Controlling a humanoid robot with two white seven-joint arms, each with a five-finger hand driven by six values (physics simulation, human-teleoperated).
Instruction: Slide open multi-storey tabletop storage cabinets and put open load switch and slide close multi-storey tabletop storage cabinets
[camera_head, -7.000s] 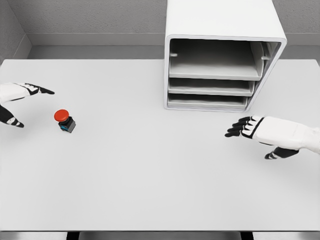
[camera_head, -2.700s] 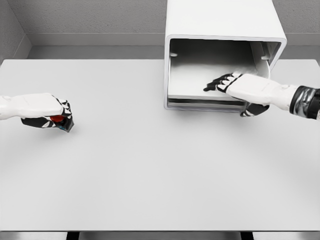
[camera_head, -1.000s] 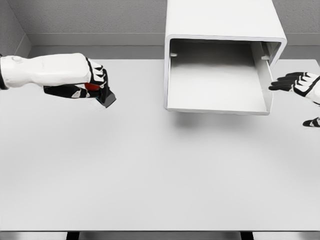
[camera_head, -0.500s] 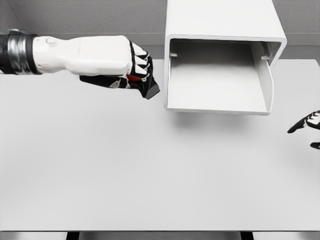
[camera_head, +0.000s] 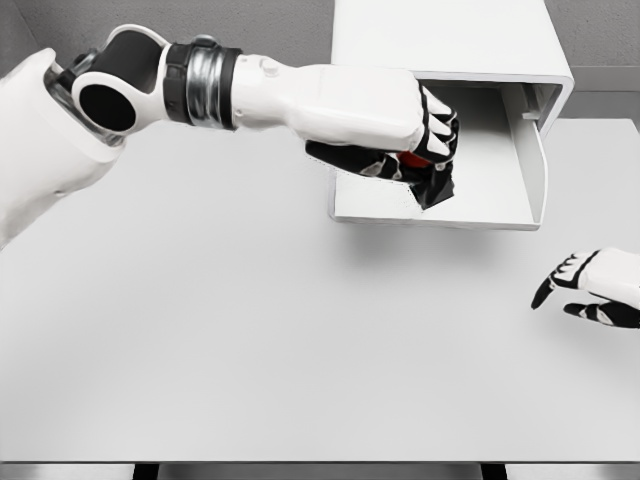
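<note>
The switch, a red button on a dark body, sits inside the curled fingers of the left hand; only a patch of red and a dark corner below the knuckles show. The hand holds it in the air over the front left part of the pulled-out drawer, whether the switch touches the drawer floor cannot be told. The left arm reaches across from the upper left of the view, its white forearm and metal wrist ring lying above the table and covering the cabinet's left front edge.

The drawer sticks out of the white cabinet toward the camera, its pale floor and low right wall in plain sight, casting a soft shadow on the table beneath it. The cabinet stands at the far side of the table, right of the middle.

The right hand shows at the right edge, low above the table and well apart from the drawer, its fingers loosely bent and holding nothing.
</note>
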